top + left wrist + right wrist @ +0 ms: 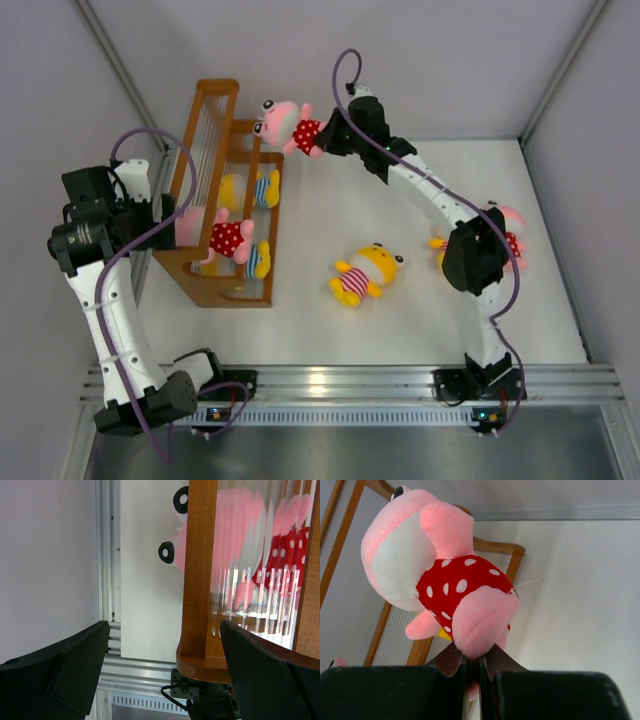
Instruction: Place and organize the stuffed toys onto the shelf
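Our left gripper (163,216) hangs at the shelf's (215,110) left side with its jaws spread wide and nothing between them. In its wrist view the fingers (75,665) flank a wooden corner post of the rack (199,570), and a pink plush in red with white dots (280,555) shows through the thin rails.

From above, that pink-headed toy (225,238) lies on the brown stepped shelf. A yellow-headed toy in blue-and-white stripes (262,188) sits beyond it, and another blue-striped one (258,260) lies just nearer, towards the low side.

Further right, by the far end of the shelf, a second pink-headed toy in a red dotted outfit (290,125) is held by our right gripper (325,135). The wrist view shows the jaws (473,667) pinched tight on one pink foot, the doll (445,580) upright above them. We cannot tell whether it touches the rack.

On the white table (420,320), well apart from the shelf, a yellow-headed toy in pink-and-white stripes (365,272) lies alone. At the far right another pink toy (512,228) is partly hidden under the right arm's elbow.
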You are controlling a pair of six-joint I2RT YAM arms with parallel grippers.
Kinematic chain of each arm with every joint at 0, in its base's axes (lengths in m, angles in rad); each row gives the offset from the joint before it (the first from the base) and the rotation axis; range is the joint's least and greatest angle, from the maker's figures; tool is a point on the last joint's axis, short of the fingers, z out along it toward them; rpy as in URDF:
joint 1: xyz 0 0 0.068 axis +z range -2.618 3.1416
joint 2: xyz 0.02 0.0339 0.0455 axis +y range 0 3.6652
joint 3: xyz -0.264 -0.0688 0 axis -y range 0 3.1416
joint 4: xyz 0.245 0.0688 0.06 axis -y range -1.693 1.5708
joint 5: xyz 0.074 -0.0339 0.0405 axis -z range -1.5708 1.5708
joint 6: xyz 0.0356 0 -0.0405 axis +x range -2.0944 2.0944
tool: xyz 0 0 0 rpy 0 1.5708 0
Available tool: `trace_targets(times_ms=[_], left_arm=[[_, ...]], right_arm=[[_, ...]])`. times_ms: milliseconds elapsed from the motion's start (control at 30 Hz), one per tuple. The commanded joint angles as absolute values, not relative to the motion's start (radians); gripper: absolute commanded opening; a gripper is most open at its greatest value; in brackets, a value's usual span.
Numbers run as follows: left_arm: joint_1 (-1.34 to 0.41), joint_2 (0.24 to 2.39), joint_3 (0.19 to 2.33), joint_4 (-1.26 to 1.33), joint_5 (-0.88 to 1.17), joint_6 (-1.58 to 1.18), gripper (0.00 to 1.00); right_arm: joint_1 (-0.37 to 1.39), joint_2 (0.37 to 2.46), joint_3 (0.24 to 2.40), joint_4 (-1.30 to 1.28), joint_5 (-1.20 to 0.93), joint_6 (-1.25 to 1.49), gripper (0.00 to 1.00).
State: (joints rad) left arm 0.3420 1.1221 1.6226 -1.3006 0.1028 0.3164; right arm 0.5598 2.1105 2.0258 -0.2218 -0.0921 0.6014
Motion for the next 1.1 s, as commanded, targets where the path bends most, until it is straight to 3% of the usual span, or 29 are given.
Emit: trace_targets(times_ms=[0, 333, 1067], left_arm=[[0.337, 1.134, 1.635, -1.299, 0.089, 0.327, 0.98], [0.337, 1.127, 1.644, -1.301, 0.091, 0.324, 0.98], [0.337, 1.126, 1.646, -1.299, 0.107, 0.319, 0.98]], right_arm=[[0.606, 2.108, 2.131, -0.297, -0.124, 0.572, 0.0], [0.703, 2.177, 2.204, -0.356, -0.006, 0.627, 0.0], [0.836, 2.371, 2.384, -0.252, -0.198, 0.742, 0.0]])
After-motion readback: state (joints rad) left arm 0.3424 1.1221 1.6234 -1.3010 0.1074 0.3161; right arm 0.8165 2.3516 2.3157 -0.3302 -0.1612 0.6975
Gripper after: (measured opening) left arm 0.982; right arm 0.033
